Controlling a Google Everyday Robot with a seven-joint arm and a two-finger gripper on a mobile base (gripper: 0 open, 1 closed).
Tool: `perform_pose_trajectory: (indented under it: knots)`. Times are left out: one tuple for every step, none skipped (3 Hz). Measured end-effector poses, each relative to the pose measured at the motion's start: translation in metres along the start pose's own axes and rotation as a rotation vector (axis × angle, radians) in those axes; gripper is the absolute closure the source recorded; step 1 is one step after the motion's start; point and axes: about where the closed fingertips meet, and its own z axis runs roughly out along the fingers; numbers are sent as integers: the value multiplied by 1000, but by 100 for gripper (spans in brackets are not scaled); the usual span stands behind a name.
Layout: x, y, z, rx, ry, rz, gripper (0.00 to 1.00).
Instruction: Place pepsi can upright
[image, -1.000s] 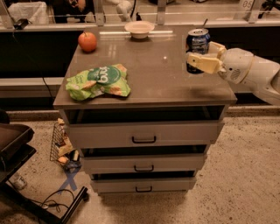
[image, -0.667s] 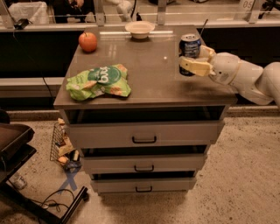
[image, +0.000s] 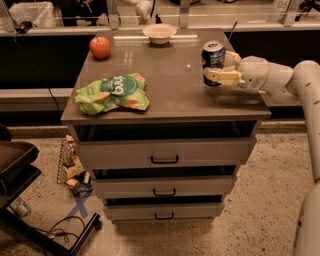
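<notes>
Single view, looking down at a drawer cabinet.

- Arm (image: 280, 75): white, enters from the right edge and reaches left over the right side of the tabletop (image: 170, 75).
- Hand (image: 216, 66): over the right middle part of the tabletop. It is clenched on the pepsi can (image: 213, 52). One pale finger crosses the front of the can low down, and the other sits behind it on the right.
- Pepsi can: upright, silver top facing up, blue body with a white and red mark. Its base is at or just above the surface; I cannot tell whether it touches.
- Apple (image: 100, 47): red, at the left rear corner, well apart from the can.
- Bowl (image: 159, 33): white, at the rear edge near the middle, left of the can.
- Chip bag (image: 112, 92): green and crumpled, lying flat at the left front.
- Top drawer (image: 165, 152), middle drawer (image: 162, 186) and bottom drawer (image: 162, 211): each stands slightly out from the frame and has a dark handle.
- Wire basket (image: 70, 165): on the floor left of the cabinet, holding small items I cannot identify.
- Blue tape cross (image: 77, 207): on the floor below the basket.
</notes>
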Motion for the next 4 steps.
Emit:
perform_pose_trajectory:
  knots:
    - [-10, -2, -3, -8, -4, -27, 100]
    - [-8, -1, -1, -17, 2, -22, 100]
    - [-3, 3, 1, -38, 12, -10, 100]
    - [2, 7, 2, -64, 30, 0, 100]
